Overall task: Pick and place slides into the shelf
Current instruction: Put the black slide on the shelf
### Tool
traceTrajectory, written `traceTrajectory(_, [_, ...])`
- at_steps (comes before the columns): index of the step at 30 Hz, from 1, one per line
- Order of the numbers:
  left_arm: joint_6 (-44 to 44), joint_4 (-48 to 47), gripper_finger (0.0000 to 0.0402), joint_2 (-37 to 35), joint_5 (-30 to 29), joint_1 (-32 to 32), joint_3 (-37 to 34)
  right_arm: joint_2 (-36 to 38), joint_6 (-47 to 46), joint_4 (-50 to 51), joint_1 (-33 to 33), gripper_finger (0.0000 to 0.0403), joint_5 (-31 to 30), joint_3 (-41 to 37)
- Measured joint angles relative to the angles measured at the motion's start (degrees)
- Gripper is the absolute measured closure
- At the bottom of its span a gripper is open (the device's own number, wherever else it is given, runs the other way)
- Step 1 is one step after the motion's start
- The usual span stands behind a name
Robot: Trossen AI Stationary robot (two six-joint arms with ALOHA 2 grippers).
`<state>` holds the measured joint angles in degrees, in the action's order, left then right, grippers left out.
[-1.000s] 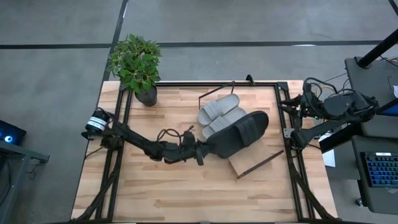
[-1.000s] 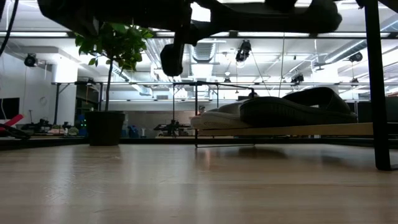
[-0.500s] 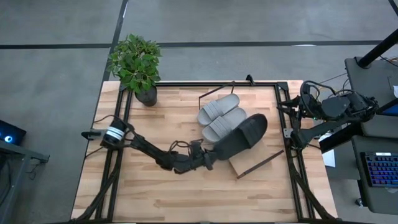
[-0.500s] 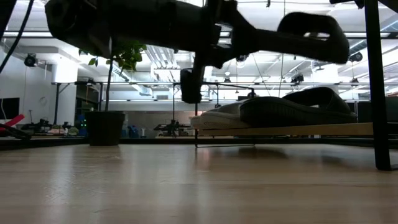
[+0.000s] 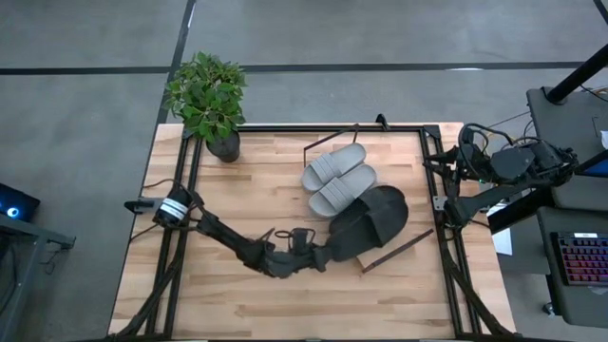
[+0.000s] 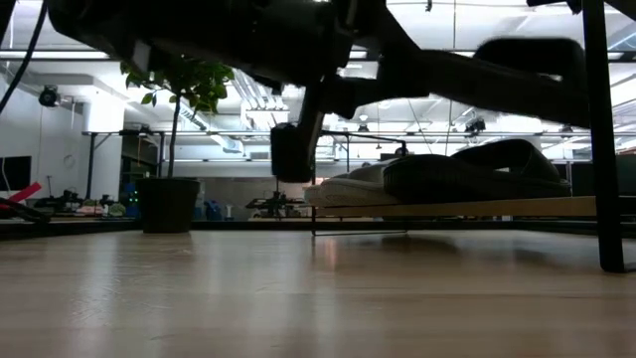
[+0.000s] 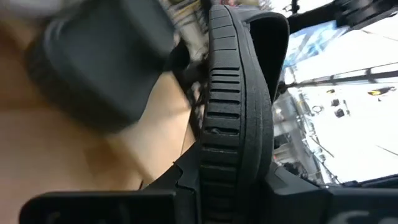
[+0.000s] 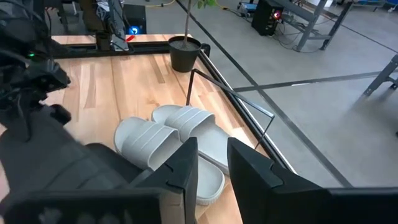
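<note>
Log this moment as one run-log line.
left gripper: shut on black slide, carrying it above shelf | grey slides: on shelf | right gripper: parked at table's right edge, open

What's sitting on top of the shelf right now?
Two grey slides lie side by side on the shelf. The left tool holds a black slide over its near end, covering most of the board. Whether another black slide lies beneath is hidden.

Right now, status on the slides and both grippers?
Left gripper shut on black slide, carrying it over the shelf. Grey pair already shelved. Right gripper parked at table edge.
</note>
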<state>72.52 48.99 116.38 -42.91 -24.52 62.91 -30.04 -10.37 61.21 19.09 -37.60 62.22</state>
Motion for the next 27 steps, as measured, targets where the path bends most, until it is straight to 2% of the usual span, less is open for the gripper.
traceTrajectory(3, [3.5,-2.1,0.0353,0.6,0.2,-0.1,1.3,0.0,0.0,0.0,0.0,0.0323,0.0,0.0])
traceTrajectory(10, [1.5,-2.0,0.0353,0.6,-3.2,0.0,3.9,0.0,0.1,0.1,0.0,0.0333,0.0,0.0])
traceTrajectory(14, [2.0,-2.2,0.0353,0.6,-2.3,-0.1,4.4,0.0,0.2,0.1,0.0,0.0334,0.0,-0.1])
traceTrajectory(20, [2.2,-4.5,0.0353,0.6,2.2,-0.2,4.7,0.0,0.4,0.1,0.0,0.0326,0.0,-0.1])
traceTrajectory(27, [0.2,-8.8,0.0353,0.6,2.0,0.3,4.7,0.0,0.4,0.1,0.0,0.0326,0.0,-0.1])
